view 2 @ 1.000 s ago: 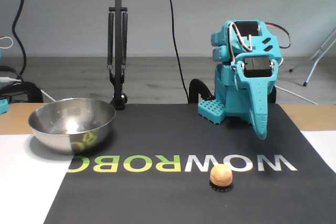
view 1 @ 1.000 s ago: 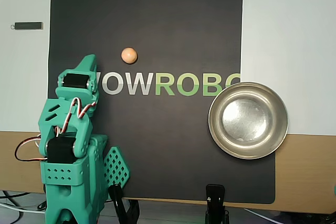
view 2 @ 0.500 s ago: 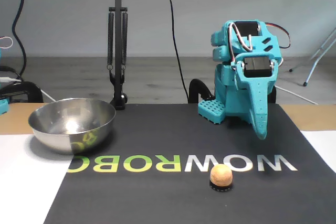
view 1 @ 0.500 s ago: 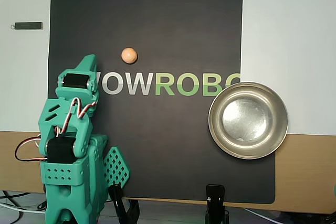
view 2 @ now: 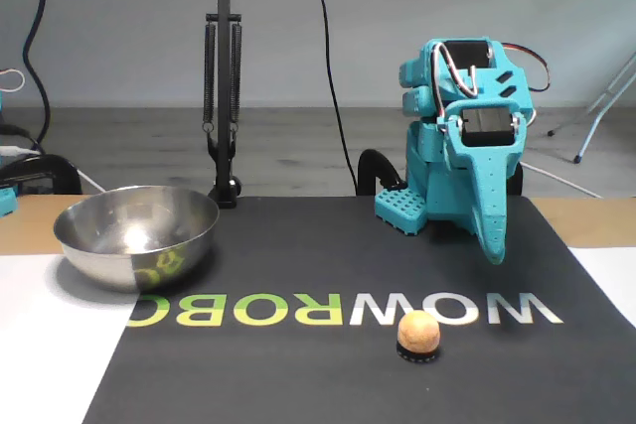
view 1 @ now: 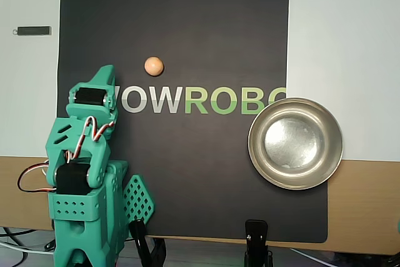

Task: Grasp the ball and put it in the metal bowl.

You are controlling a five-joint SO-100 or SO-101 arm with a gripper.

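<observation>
- Starting at the left of the overhead view, the teal arm (view 1: 84, 167) is sitting folded at the left edge of the black mat (view 1: 187, 17), with its base cut off by the bottom edge.
- Its gripper (view 1: 103, 76) is pointing toward the mat's printed lettering (view 1: 203, 100), and its fingers are lying together in a narrow point; in the fixed view the gripper (view 2: 493, 250) is hanging tip-down above the mat (view 2: 328, 245), holding nothing.
- The arm is covering the first letter of the lettering in the overhead view.
- The ball (view 1: 154, 65) is resting on the mat just past the lettering, apart from the gripper tip; in the fixed view the ball (view 2: 418, 333) is sitting on a small dark ring, hard to make out.
- The metal bowl (view 1: 295, 143) is lying at the mat's right edge, overhanging it and covering the last part of the lettering; in the fixed view the bowl (view 2: 136, 236) is standing at the mat's left edge, with reflections inside.
</observation>
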